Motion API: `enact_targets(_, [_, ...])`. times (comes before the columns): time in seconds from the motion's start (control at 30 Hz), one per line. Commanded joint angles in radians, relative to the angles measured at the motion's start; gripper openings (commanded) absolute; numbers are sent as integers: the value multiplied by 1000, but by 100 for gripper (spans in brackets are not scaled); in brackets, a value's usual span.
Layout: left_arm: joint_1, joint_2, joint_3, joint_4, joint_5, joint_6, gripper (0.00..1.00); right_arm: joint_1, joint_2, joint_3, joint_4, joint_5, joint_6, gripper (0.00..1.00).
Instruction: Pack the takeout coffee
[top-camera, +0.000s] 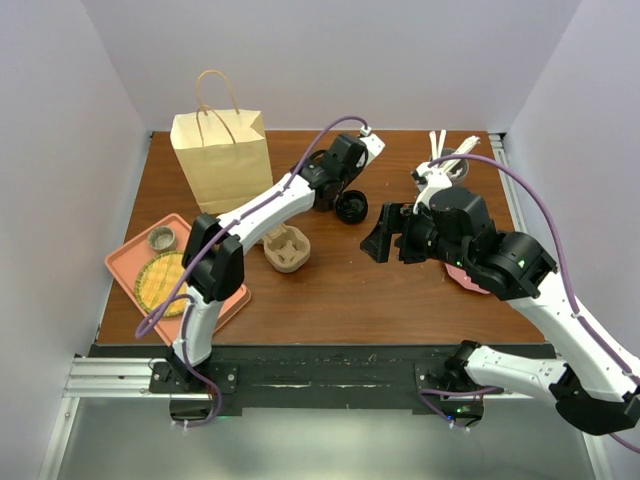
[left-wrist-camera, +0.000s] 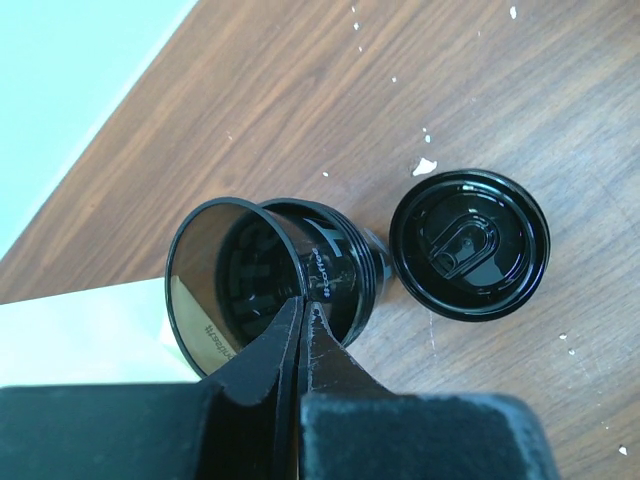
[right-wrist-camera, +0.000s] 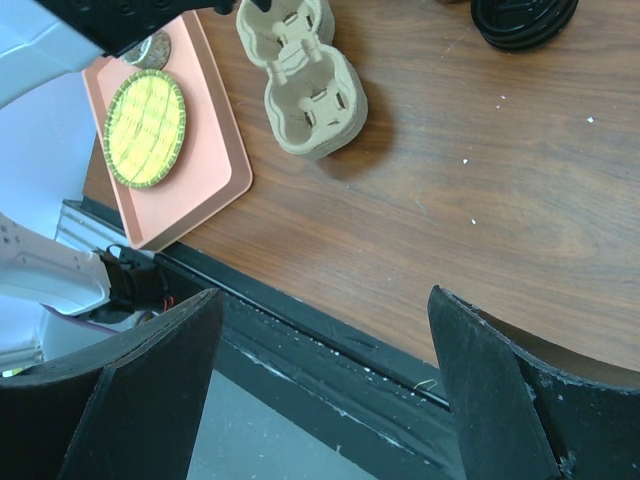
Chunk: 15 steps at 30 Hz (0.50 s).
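We are pinching the left claw (left-wrist-camera: 305, 322) shut on the lidless cup's (left-wrist-camera: 215, 290) rim near the table's (left-wrist-camera: 500, 80) far edge. The cup's loose lid (left-wrist-camera: 468, 243) is lying just beside it, not yet packed. The right claw (right-wrist-camera: 322, 300) is hanging open and empty. Packing seems to be only beginning; next, a claw needs to grip the lid.
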Motion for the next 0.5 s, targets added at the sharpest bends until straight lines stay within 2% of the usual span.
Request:
enact_targets(0.0, [-4, -84, 55, 33, -34, 26, 0, -4, -18, 31, 28, 1, 6, 88])
enact_targets(0.47, [-21, -185, 104, 53, -120, 38, 0, -2, -47, 47, 51, 7, 28, 88])
